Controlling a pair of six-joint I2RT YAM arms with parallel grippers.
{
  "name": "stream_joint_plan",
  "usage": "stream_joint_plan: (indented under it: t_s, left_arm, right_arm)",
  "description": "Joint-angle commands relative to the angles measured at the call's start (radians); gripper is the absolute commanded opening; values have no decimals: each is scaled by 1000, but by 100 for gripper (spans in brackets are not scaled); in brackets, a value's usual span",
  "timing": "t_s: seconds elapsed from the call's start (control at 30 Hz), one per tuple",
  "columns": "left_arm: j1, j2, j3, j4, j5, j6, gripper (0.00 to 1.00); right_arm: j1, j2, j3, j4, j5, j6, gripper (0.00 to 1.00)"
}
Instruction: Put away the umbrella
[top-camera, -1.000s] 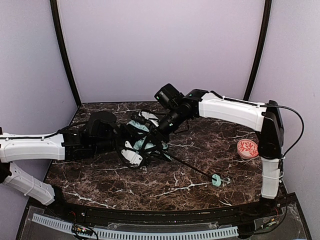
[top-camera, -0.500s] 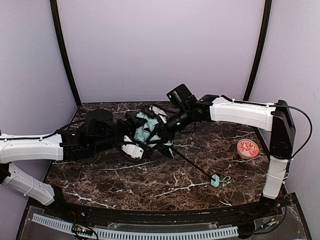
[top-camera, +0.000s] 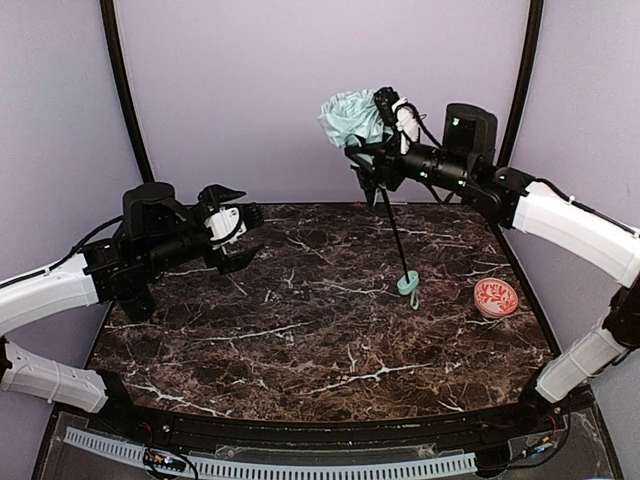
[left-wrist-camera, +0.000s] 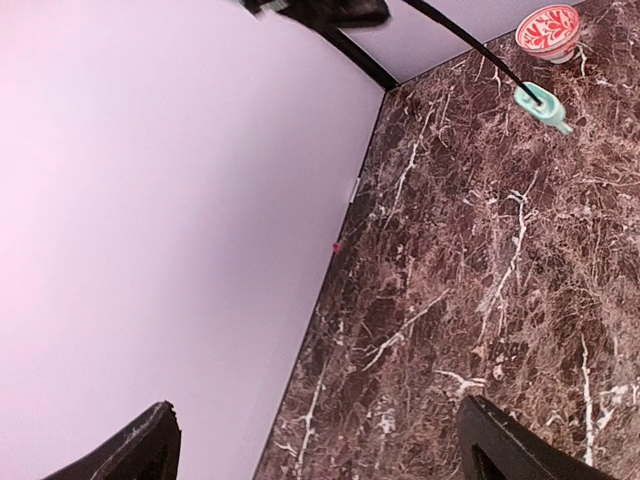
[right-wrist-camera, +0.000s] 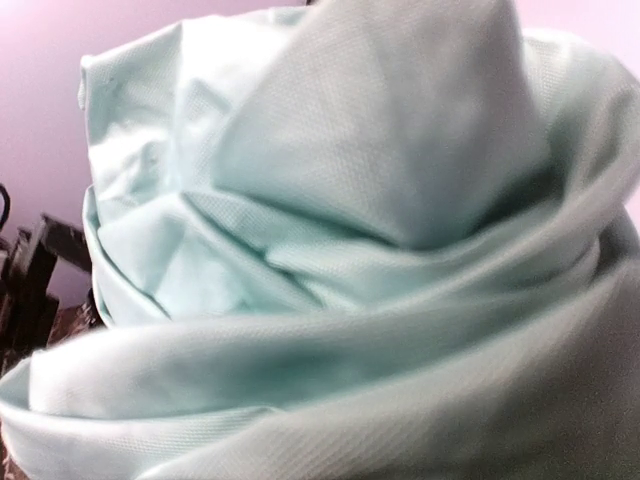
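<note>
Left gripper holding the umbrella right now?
No. The left gripper is open and empty above the table, while the umbrella hangs from the right gripper.

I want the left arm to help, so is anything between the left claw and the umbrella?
Nothing visible. Only bare marble table lies between the open left claw and the raised umbrella; the red bowl sits far off to the right.

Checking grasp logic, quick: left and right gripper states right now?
Left gripper: open, holding nothing.
Right gripper: shut on the umbrella, gripping its bunched fabric.
</note>
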Motion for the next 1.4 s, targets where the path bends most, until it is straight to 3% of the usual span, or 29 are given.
stream_joint_plan:
  t_s: [0.0, 0.1, 0.2, 0.33, 0.43, 0.57, 0.73, 0.77, 0.9, 1.1, 1.37]
  left_arm:
    - [18, 62, 54, 3, -7, -153, 99]
    - [24, 73, 58, 17, 0, -172, 99]
    - [30, 70, 51, 30, 11, -192, 99]
    - [40, 70, 39, 38, 24, -219, 99]
    - [46, 79, 39, 36, 25, -231, 99]
    - [54, 91, 43, 34, 38, -235, 99]
    - [63, 113, 52, 38, 64, -238, 99]
    - [64, 122, 57, 35, 68, -239, 99]
    - [66, 145, 84, 16, 89, -251, 99]
    - [67, 135, 81, 3, 74, -246, 99]
    - [86, 183, 144, -103, -43, -383, 99]
  right_arm:
    - [-1, -62, 124, 226, 111, -96, 3]
    - [-1, -91, 169, 286, 112, -96, 3]
    - [-1, -134, 90, 410, 112, -96, 3]
    - [-2, -187, -186, 660, 112, -96, 3]
    - [-1, -165, -510, 847, 112, -96, 3]
    - [4, 64, -996, 1298, 112, -96, 3]
    - [60, 415, -1237, 1735, 112, -96, 3]
    - [60, 429, -1240, 1741, 112, -96, 3]
    - [61, 314, -1200, 1649, 112, -96, 3]
    - [63, 10, -913, 982, 112, -96, 3]
    - [63, -80, -471, 271, 112, -96, 3]
